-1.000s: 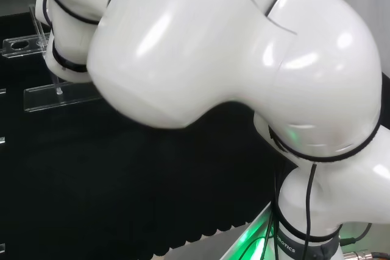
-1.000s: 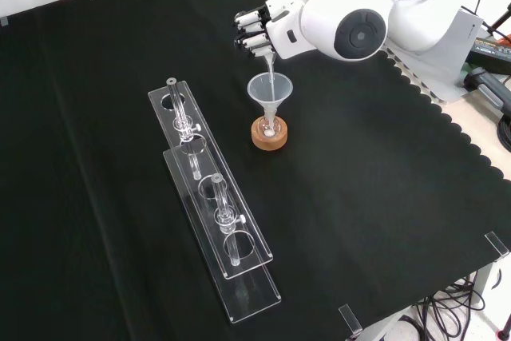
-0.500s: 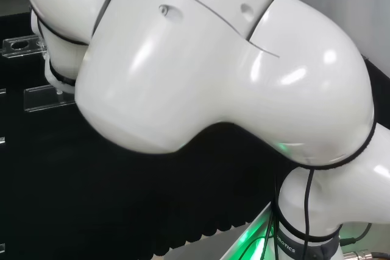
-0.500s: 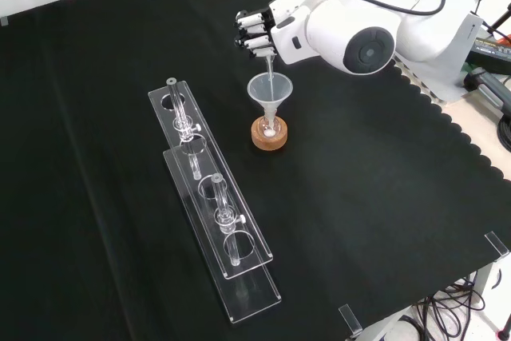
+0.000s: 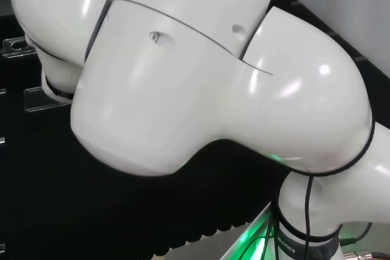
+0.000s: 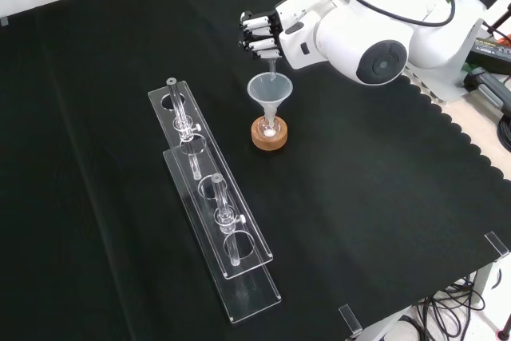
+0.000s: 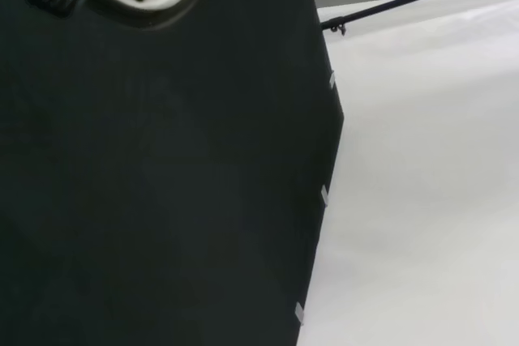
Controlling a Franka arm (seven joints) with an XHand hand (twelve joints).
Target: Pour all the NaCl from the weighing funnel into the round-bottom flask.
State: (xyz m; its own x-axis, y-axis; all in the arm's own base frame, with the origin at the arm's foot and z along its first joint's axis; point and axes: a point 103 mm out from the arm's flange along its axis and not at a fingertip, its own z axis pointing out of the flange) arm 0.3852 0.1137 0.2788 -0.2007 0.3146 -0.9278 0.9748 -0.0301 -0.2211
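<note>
In the front view the hand point(image 6: 259, 33) is seen at about one o'clock from the cloth's centre, its fingers point(image 6: 254, 37) curled together around a slim clear piece, taken to be the weighing funnel point(image 6: 272, 61), whose narrow end points down into the mouth of a wide clear funnel point(image 6: 270, 89). That wide funnel is seated in the neck of the round-bottom flask point(image 6: 270, 127), which rests on a cork ring point(image 6: 269, 135). The weighing funnel's tip appears to lie just above or just inside the wide funnel's rim; whether the two touch cannot be told. A small white patch is visible low in the flask, judged to be NaCl already delivered, so the pour is judged to be well under way or close to its end. How much powder is left in the weighing funnel cannot be made out, as the piece is clear and partly covered by the fingers. What is judged to be left is the emptying of any last grains, perhaps by a steeper tilt, and then the setting aside of the weighing funnel. At about nine o'clock from the flask, well apart from it, two clear racks point(image 6: 214, 197) with small glass pieces are laid parallel and partly overlapping on the black cloth point(image 6: 383, 197). In the head view the arm's white links point(image 5: 183, 77) are seen over the bench.
</note>
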